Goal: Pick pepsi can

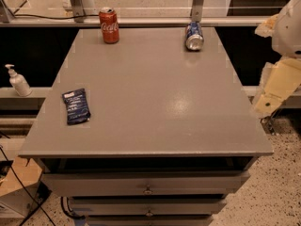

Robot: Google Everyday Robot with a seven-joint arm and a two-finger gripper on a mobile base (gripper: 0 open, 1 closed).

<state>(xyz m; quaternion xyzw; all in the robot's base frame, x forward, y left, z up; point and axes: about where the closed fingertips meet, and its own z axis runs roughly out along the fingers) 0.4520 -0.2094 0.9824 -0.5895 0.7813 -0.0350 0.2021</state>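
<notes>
Gripper (276, 87) hangs beside the table (155, 102); I can't make out its grip.
Pepsi can (194, 36) lies sideways, well to its left.

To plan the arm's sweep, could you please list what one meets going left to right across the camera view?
Pump bottle, dark blue packet, Coca-Cola can, pepsi can, then the end effector beside the table's right edge.
</notes>
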